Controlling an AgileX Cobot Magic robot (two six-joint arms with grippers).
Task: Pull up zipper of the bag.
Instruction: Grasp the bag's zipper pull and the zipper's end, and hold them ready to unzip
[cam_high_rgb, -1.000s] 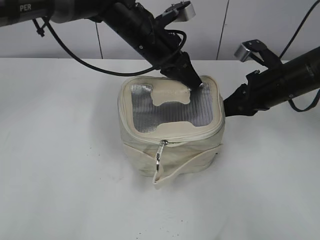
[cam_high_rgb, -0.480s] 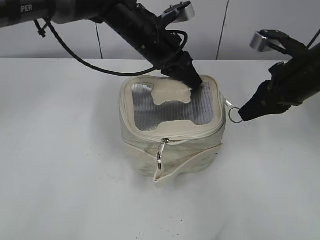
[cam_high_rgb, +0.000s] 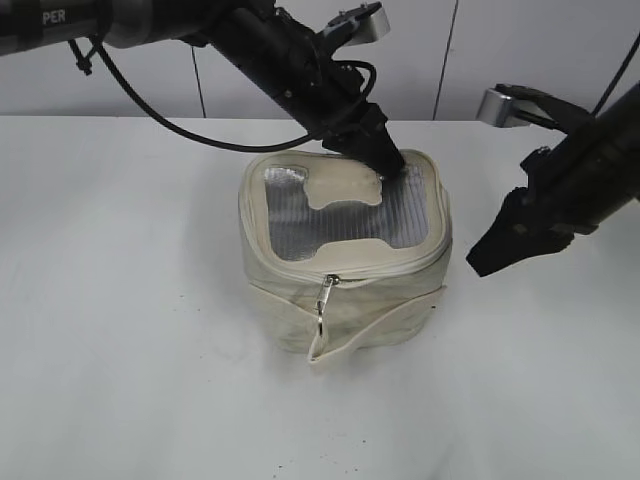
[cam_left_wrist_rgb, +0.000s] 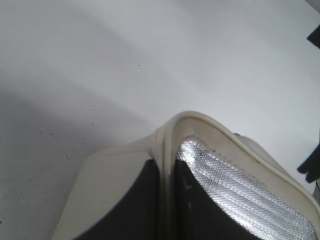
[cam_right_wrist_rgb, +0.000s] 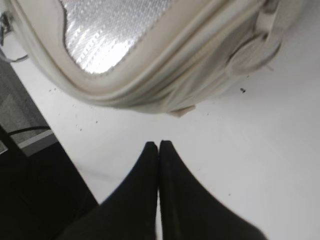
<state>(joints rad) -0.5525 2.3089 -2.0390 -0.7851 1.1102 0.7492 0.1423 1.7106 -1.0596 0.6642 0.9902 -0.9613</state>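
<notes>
The cream bag (cam_high_rgb: 345, 300) stands upright mid-table, its grey mesh window (cam_high_rgb: 330, 225) facing up and ringed by the zipper track (cam_high_rgb: 400, 262). One silver pull (cam_high_rgb: 321, 303) hangs down the front face. A second pull does not show clearly. My left gripper (cam_high_rgb: 388, 166) reaches from the back and is shut on the bag's top rim at its far right corner. In the left wrist view the cream rim (cam_left_wrist_rgb: 172, 135) runs between the shut black fingers (cam_left_wrist_rgb: 168, 167). My right gripper (cam_high_rgb: 478, 264) is shut and empty, a short way right of the bag. It is apart from the bag (cam_right_wrist_rgb: 165, 75) in the right wrist view (cam_right_wrist_rgb: 159, 145).
The white table (cam_high_rgb: 120, 330) extends around the bag. A black cable (cam_high_rgb: 190, 135) hangs from the left arm behind the bag. Grey wall panels stand at the back. The right wrist view shows the table's edge and dark space beyond it (cam_right_wrist_rgb: 30, 200).
Half a second ago the right gripper held a silver pull stretched out from the bag's right side. It has let go and moved slightly toward the front. The left gripper and bag have stayed put.
</notes>
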